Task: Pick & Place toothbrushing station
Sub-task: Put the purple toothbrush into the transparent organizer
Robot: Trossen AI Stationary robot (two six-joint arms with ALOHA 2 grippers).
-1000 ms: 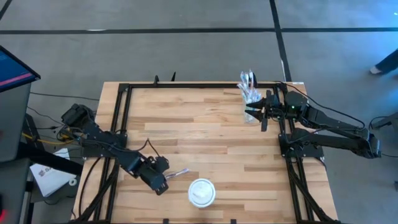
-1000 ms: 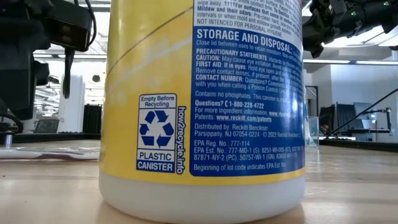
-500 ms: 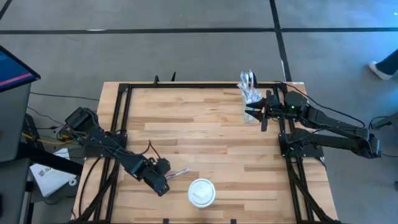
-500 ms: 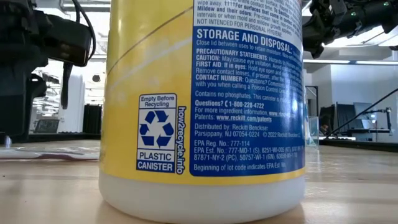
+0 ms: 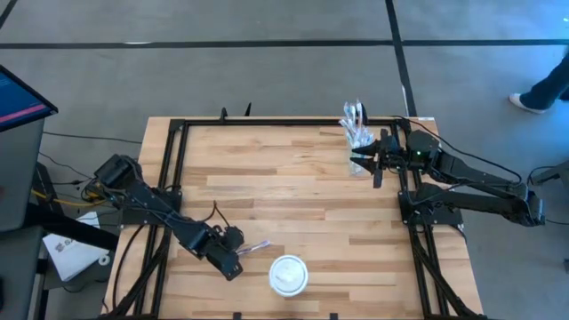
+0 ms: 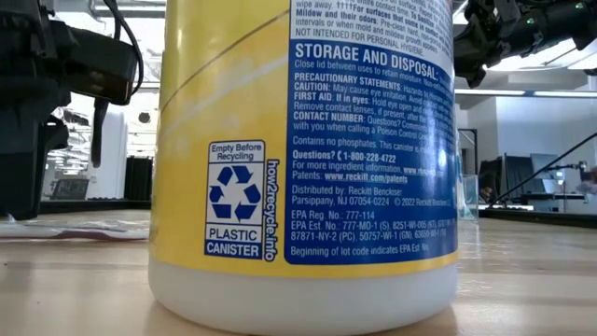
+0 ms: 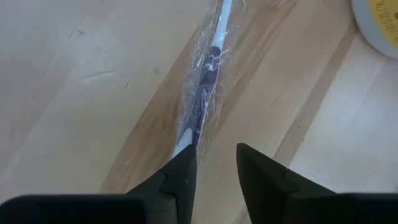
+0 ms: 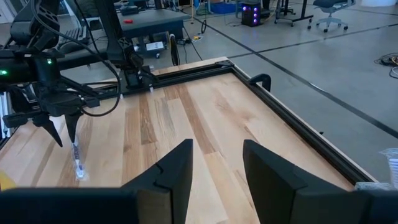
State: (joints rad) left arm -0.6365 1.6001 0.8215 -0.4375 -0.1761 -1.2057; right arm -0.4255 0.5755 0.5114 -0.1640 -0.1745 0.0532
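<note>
A wrapped toothbrush lies flat on the wooden table, sealed in a clear crinkled sleeve, near the front edge and a little left of the middle. Seen from my left wrist, its near tip sits just ahead of my left gripper, in line with the gap but nearer one finger; my two dark fingers stand apart with nothing between them, and I cannot tell whether that finger touches the wrapper. From overhead, my left gripper hangs low over the boards with the toothbrush angling away from it toward the right.

Just to the right of the toothbrush stands a yellow plastic wipes canister, its round white lid facing up; from table height it fills most of the view, label text toward the camera.

At the far right corner is the clear tumbler, holding more wrapped toothbrushes upright. My right gripper is beside it, at the tumbler's near side, and I cannot tell from above whether it touches. From my right wrist, that gripper has its fingers spread and empty, looking across the table toward my left arm.
</note>
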